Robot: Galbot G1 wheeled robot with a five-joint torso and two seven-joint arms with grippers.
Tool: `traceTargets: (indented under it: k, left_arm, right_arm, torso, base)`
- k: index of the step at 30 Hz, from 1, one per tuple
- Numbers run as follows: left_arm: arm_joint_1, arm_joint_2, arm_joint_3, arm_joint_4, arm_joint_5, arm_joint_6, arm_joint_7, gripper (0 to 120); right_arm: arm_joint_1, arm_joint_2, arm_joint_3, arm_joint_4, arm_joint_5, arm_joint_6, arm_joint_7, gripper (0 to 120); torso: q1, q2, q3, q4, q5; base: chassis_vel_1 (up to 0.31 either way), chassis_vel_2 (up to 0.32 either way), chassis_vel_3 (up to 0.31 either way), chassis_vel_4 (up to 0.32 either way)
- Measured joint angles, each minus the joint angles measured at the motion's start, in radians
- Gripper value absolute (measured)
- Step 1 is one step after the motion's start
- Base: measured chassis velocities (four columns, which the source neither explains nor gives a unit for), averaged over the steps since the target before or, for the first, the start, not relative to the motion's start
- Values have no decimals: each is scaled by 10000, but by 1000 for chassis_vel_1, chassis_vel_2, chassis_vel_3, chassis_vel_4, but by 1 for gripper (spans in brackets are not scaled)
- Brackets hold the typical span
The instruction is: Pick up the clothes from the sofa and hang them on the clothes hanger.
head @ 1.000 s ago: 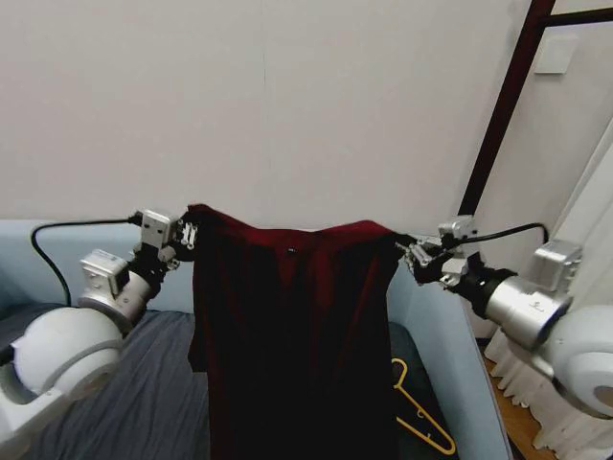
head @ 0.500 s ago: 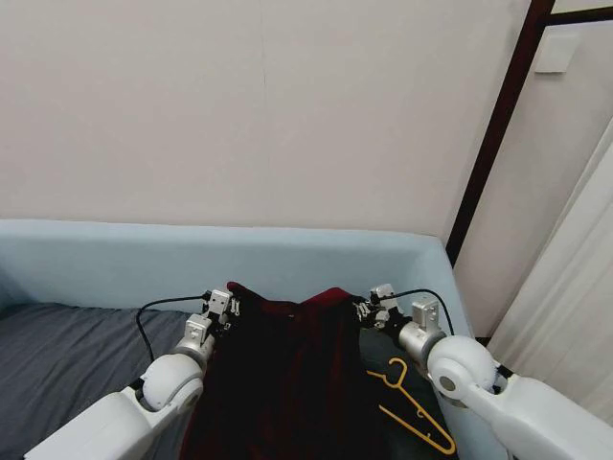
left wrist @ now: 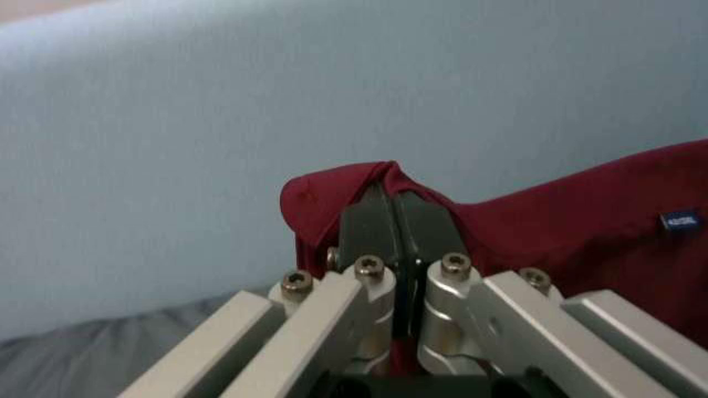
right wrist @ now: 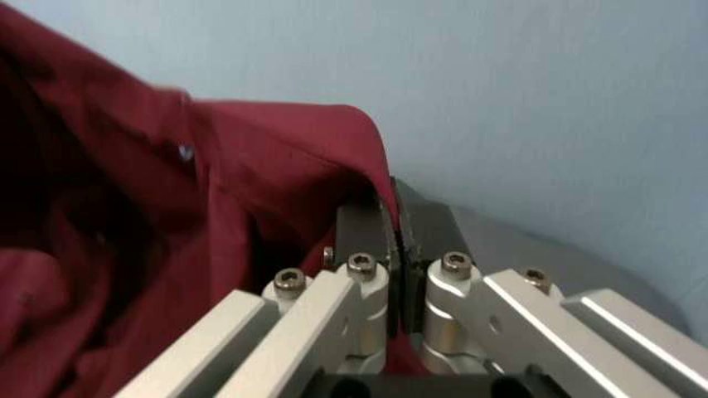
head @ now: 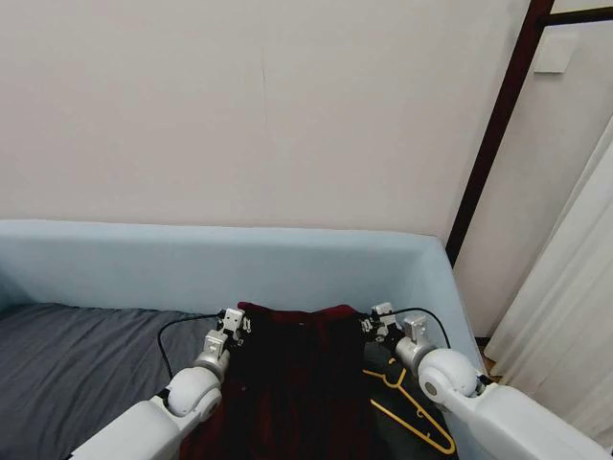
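Head view, left to right. The sofa (head: 115, 264), pale blue with a grey seat cushion (head: 67, 355), runs across the lower half of the picture. The left gripper (head: 237, 323) sits at about 7 o'clock from the centre, its jaws pinched shut on one top corner of the dark red garment (head: 292, 383). The left wrist view confirms this: the left gripper (left wrist: 394, 220) has a fold of the garment (left wrist: 553, 224) wrapped over its closed tips. The cloth hangs spread between the two arms, low in front of the backrest. Its lower part probably rests on the seat, though this is hard to make out. The right gripper (head: 375, 324), at about 5 o'clock, holds the opposite corner. In the right wrist view the right gripper (right wrist: 393, 232) is likewise clamped on an edge of the garment (right wrist: 221, 182). A yellow hanger (head: 412, 412) lies on the seat at 4 o'clock from the garment, just beside it.

Judged step: the lowering, with the garment gripped at both corners and not yet hung. The next move calls for opening the right gripper to release its corner.
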Motion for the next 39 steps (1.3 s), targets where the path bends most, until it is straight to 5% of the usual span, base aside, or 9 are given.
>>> traceTargets:
  k: [10,18,28,39]
  left_arm:
    - [-136,-135,168,421,40,-5,28,0]
    - [-108,-102,250,282,-47,43,-9,0]
    - [65,-152,429,179,168,-1,-28,0]
    - [253,-35,538,-119,380,-99,-20,0]
  right_arm:
    - [339,667,-281,-1388,-484,191,-141,1]
    - [294,527,-296,-1496,-803,190,-147,29]
    - [-866,-599,336,-467,-902,289,-480,69]
    - [-1848,-774,1386,-1995,-1206,-420,-2155,100]
  torso:
    - [-1,1,0,0,-1]
    - [-1,2,0,0,-1]
    - [-2,2,-2,-1,-2]
    - [-2,2,-2,-1,2]
  base:
    - [0,0,0,0]
    - [0,0,0,0]
    - [0,0,0,0]
    - [0,0,0,0]
